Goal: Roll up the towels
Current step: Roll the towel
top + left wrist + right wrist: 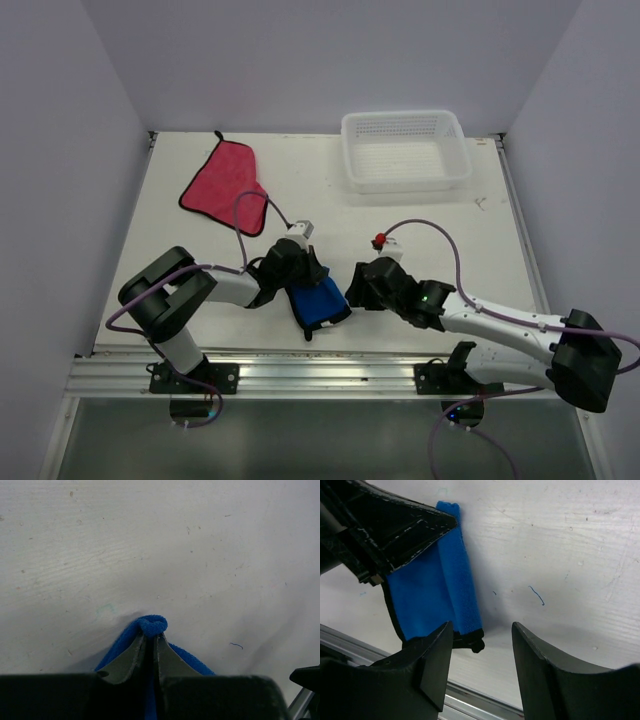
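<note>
left hand [151, 637] pinches blue towel [152, 624], seemingly part-rolled.

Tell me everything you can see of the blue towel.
The blue towel is a soft, terry-looking cloth with dark edging along one end. It is folded or partly rolled into a short thick band and rests on the white table near the front edge, between the arms. The left gripper is shut on a folded edge, and a bulge of cloth shows past its tips. The right gripper stands open at the dark-edged end; contact there cannot be told.
</note>
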You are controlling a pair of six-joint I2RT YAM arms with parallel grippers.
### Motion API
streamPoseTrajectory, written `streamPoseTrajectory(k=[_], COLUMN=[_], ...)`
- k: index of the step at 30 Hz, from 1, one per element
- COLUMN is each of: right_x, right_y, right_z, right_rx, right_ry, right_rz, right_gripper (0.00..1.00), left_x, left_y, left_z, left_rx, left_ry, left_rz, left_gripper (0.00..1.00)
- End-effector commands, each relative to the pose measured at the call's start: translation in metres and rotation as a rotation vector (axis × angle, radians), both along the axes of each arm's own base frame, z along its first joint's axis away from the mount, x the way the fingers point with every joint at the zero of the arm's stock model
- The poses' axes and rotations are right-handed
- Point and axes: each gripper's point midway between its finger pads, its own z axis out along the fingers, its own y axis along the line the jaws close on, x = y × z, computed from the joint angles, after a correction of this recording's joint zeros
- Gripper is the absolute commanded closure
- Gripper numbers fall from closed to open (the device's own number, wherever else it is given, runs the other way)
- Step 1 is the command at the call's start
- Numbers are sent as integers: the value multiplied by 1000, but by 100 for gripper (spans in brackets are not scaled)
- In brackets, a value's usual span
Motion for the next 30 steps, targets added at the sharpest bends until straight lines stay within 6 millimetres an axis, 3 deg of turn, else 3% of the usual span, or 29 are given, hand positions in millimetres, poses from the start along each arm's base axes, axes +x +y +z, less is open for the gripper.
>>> streamPoseTrajectory(k=[1, 21, 30], right_x=[2, -6, -14], right_y=[3, 26, 23], right_z=[-8, -39, -55], right_rx=[81, 119, 116], right_ry=[67, 172, 209], right_rz=[-65, 20, 16], right_gripper=[46, 51, 54], left_x=[-26, -29, -29], left_y=[38, 39, 43], left_z=[-51, -53, -54], left_rx=[178, 169, 173], left_ry=[118, 122, 127], left_rz=[31, 40, 64], left_gripper=[100, 100, 100])
